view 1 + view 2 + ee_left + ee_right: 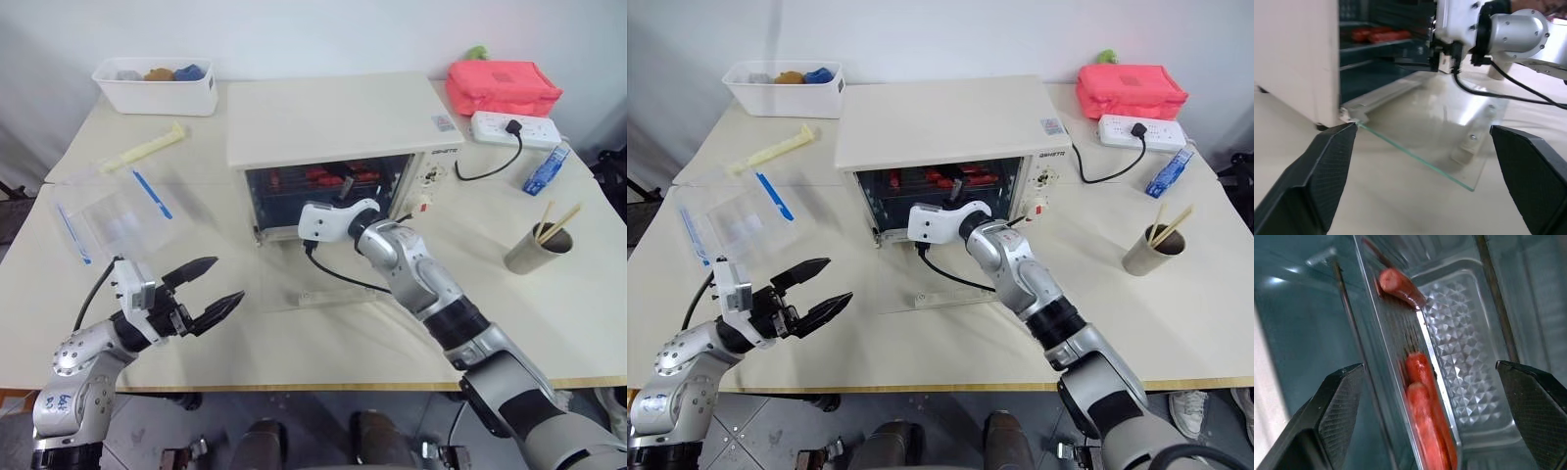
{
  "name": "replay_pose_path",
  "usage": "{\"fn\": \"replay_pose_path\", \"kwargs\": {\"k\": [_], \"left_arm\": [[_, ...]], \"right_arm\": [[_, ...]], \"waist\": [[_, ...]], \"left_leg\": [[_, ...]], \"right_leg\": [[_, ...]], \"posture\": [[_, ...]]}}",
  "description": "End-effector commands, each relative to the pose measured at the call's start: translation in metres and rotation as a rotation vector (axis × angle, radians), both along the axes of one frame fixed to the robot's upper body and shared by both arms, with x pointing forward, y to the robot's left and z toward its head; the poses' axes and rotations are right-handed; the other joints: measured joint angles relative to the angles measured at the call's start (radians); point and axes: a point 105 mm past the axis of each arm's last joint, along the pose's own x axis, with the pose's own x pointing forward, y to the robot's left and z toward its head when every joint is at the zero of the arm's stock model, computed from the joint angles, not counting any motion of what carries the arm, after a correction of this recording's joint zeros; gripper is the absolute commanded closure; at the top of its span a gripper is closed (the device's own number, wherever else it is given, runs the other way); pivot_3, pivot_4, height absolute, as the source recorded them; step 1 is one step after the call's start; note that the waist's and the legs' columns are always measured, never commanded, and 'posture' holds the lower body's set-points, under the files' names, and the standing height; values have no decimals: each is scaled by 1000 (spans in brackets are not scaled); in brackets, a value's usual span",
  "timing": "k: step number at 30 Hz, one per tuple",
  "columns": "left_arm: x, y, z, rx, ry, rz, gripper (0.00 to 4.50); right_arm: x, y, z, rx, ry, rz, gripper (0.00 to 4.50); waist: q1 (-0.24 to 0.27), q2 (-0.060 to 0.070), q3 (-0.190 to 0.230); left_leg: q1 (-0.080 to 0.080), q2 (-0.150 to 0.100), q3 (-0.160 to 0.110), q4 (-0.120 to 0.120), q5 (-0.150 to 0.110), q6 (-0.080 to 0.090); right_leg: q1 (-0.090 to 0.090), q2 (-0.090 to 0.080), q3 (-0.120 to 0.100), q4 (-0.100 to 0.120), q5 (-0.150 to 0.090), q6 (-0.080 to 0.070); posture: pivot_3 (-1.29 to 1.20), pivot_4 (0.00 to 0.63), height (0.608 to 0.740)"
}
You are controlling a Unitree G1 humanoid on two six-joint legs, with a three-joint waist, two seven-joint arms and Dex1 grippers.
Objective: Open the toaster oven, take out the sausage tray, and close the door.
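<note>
Head views: you're looking at the toaster oven [338, 122] sitting mid-table, front facing you, with the door [328, 279] lying flat open on the table, hinge edge at the oven and handle [942, 297] edge toward you. The sausage tray [328, 176] is sitting inside on the upper rack, long axis running side to side across the cavity. Your right gripper [338, 188] is reaching into the opening, right at the tray; jaw state isn't readable from here. Your left gripper [208, 288] is hovering over bare table to the left of the door, fingers spread wide, holding nothing. Left wrist view: the glass door is lying level, its near corner pointing at the camera, sausages showing on the shelf behind. Right wrist view: your right fingers [1334, 416] are standing wide apart, straddling the tray's near rim without touching it; two sausages [1425, 421] are lying lengthwise along that rim, another across it at the far end.
</note>
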Motion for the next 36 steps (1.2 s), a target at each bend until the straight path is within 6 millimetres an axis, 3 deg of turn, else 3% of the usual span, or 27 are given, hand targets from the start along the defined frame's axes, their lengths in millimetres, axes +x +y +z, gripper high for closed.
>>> {"fn": "replay_pose_path", "kwargs": {"k": [1,11,14,26,36], "left_arm": [[-2,-5,9,-4,-45,-1,23],[11,-20,16,-35,-55,-74,0],[19,-29,24,-43,-58,-144,0],[57,-38,83,-128,-179,-194,0],[70,-25,89,-122,-183,-162,0]], "right_arm": [[4,7,6,-13,-54,-1,0],[13,14,1,-33,-47,-7,3427],[11,13,11,-34,-74,9,4438],[-1,25,43,-37,-161,97,4474],[-23,37,38,-112,-138,212,4474]], "waist": [[0,0,0],[-24,0,0],[-23,-1,0],[-28,-2,0],[-47,-2,0]], "left_leg": [[0,0,0,0,0,0],[0,1,0,-1,0,0],[0,0,0,0,0,0],[0,0,0,-1,0,0],[-1,1,0,-1,0,0]], "right_leg": [[0,0,0,0,0,0],[0,1,0,0,0,0],[0,1,0,0,0,0],[-1,1,-2,1,0,0],[-2,1,-2,1,0,0]], "posture": [[0,150,740],[0,150,740],[0,150,740],[0,150,740],[0,150,740]]}}
